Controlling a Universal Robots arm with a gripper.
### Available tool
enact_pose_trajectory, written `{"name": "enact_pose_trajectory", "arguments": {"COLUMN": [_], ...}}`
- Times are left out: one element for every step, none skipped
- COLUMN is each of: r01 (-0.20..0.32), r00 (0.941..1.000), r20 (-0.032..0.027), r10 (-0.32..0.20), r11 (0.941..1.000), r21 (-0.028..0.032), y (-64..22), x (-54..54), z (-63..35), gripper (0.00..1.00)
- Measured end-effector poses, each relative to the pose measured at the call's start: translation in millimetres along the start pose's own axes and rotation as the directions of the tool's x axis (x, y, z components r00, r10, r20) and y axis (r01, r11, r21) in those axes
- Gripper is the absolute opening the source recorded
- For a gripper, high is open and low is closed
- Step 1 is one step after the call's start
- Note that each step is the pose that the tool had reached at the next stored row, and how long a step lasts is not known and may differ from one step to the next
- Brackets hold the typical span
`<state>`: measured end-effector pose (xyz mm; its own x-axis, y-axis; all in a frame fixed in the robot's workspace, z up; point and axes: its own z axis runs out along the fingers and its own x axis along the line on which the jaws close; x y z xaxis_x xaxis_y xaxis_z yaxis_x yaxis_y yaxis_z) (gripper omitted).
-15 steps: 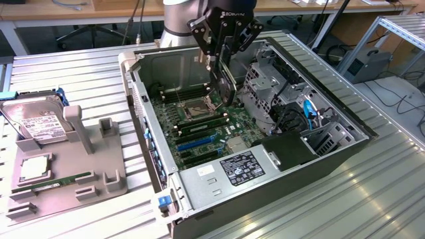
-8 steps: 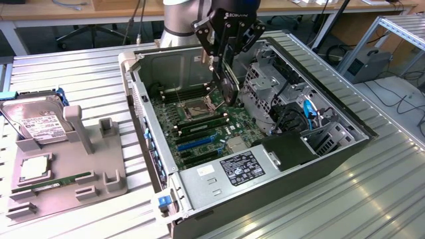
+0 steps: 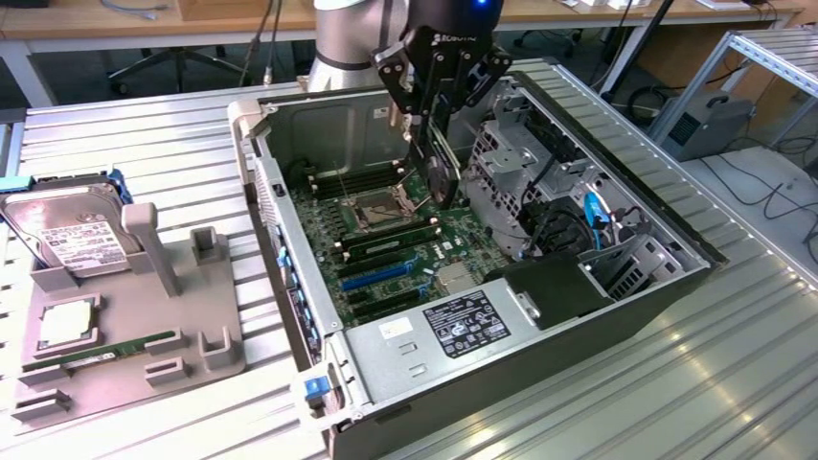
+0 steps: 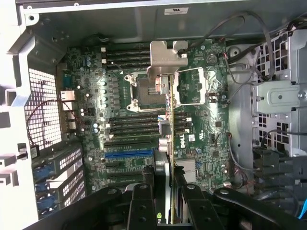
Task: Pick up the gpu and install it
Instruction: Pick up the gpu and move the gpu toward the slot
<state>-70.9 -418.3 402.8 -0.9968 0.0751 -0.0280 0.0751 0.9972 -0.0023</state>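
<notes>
My gripper (image 3: 438, 107) is closed on the gpu (image 3: 443, 172). It hangs in the upper middle of the exterior view, inside the open computer case (image 3: 260, 134). In the wrist view the two fingers (image 4: 142, 203) press the card from both sides, and I look along the thin edge of the gpu (image 4: 171, 124) to its silver bracket (image 4: 165, 55) at the far end. So the card hangs with its long side about level.

Below the card is the motherboard (image 3: 383, 244), and the bracket end is just beside the processor socket (image 3: 381, 203). I cannot tell if it touches the board or is a little above it. The blue slot (image 3: 377, 275) lies further toward the lower part of the exterior view, apart from the card.

I judge that the picking is done and the installing is in hand: the card is carried but not seated. To seat it, I think its contact edge must come parallel to the slot and exactly over it, with the bracket toward the case wall, and then go down straight and gently.

On the counter (image 3: 153, 134), at the exterior view's left, a grey holder (image 3: 141, 278) carries a hard drive (image 3: 71, 235) and a memory stick (image 3: 122, 347).
</notes>
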Motion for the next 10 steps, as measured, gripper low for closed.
{"name": "enact_pose_trajectory", "arguments": {"r01": [0.000, 0.000, 0.000, 0.000, 0.000, 0.000, 0.000, 0.000, 0.000, 0.000], "r00": [1.0000, 1.0000, 1.0000, 1.0000, 1.0000, 1.0000, 1.0000, 1.0000, 1.0000, 1.0000], "r20": [0.0000, 0.0000, 0.0000, 0.0000, 0.0000, 0.0000, 0.0000, 0.0000, 0.0000, 0.0000], "r10": [0.000, 0.000, 0.000, 0.000, 0.000, 0.000, 0.000, 0.000, 0.000, 0.000], "r11": [1.0000, 1.0000, 1.0000, 1.0000, 1.0000, 1.0000, 1.0000, 1.0000, 1.0000, 1.0000], "r21": [0.0000, -0.0001, 0.0000, 0.0000, 0.0000, 0.0000, 0.0000, -0.0001, 0.0000, 0.0000], "y": [0.0, 0.0, 0.0, 0.0, 0.0, 0.0, 0.1, 0.1, 0.1, 0.1], "x": [-0.1, -0.1, -0.1, -0.1, -0.1, -0.1, -0.1, -0.2, -0.2, -0.2], "z": [1.8, 3.0, 4.4, 5.6, 6.7, 7.7, 8.8, 9.8, 10.8, 11.9], "gripper": [0.27, 0.27, 0.27, 0.27, 0.27, 0.27, 0.27, 0.27, 0.27, 0.27]}}
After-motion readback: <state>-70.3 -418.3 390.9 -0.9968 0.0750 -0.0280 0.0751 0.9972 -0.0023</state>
